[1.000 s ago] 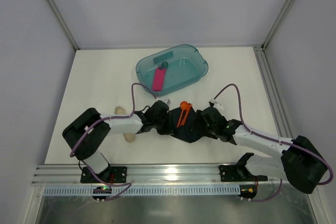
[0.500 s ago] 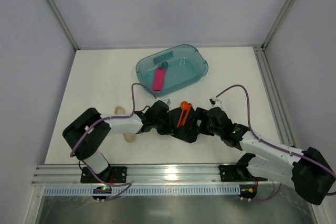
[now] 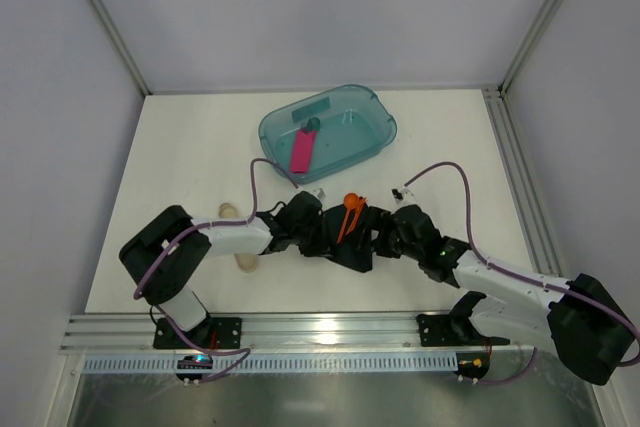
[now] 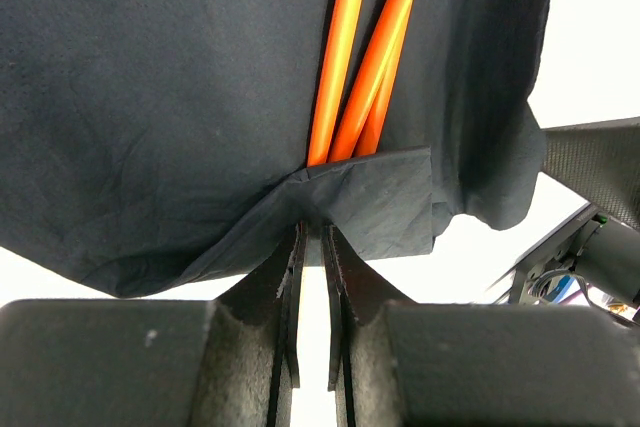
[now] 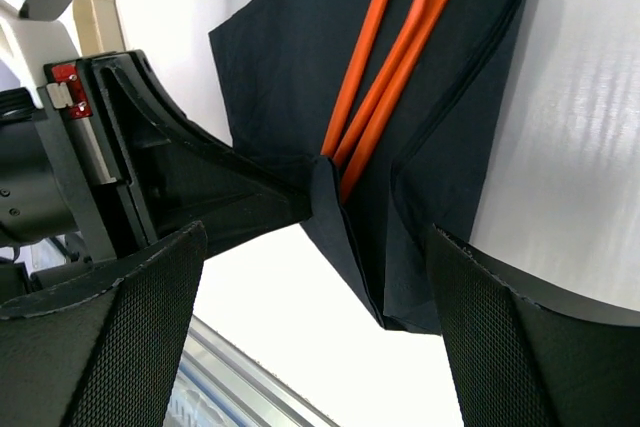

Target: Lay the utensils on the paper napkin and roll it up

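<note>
No text, brand, number or sign can be read in any view. A small red sticker (image 5: 66,87) with white marks sits on the body of the left gripper (image 5: 300,205), but the marks are too small to make out. A darker rectangular patch (image 3: 312,107) shows at the teal tub (image 3: 385,127), and no letters can be read on it either.

Robotics lab cell; white tabletop (image 3: 180,157); blank grey wall panels (image 3: 320,7); aluminium frame posts (image 3: 103,17); slotted mounting rail (image 3: 330,332)
</note>
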Controlling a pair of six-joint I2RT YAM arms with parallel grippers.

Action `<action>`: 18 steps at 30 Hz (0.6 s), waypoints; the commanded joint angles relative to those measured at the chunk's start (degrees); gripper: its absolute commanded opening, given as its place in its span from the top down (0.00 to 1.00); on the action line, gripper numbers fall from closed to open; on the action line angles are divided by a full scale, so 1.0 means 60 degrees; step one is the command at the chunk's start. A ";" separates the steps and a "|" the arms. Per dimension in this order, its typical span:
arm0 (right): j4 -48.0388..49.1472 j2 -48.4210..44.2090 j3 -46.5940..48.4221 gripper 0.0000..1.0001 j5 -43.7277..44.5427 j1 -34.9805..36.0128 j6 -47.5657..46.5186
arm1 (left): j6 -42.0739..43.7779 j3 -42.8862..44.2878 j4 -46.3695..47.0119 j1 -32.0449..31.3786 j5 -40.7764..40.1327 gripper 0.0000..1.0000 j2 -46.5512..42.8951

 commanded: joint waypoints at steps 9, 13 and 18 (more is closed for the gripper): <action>0.1466 0.0625 -0.0038 0.11 -0.1020 -0.0045 -0.0554 | -0.0082 0.0051 0.0215 -0.0056 -0.0164 0.86 0.0023; 0.1407 0.0830 0.0035 0.11 -0.0904 -0.0045 -0.0745 | -0.0082 0.0036 0.0185 -0.0056 -0.0179 0.86 -0.0021; 0.0383 0.0699 0.0240 0.13 0.0062 -0.0045 -0.1096 | -0.0097 0.0065 0.0156 -0.0056 -0.0209 0.86 -0.0036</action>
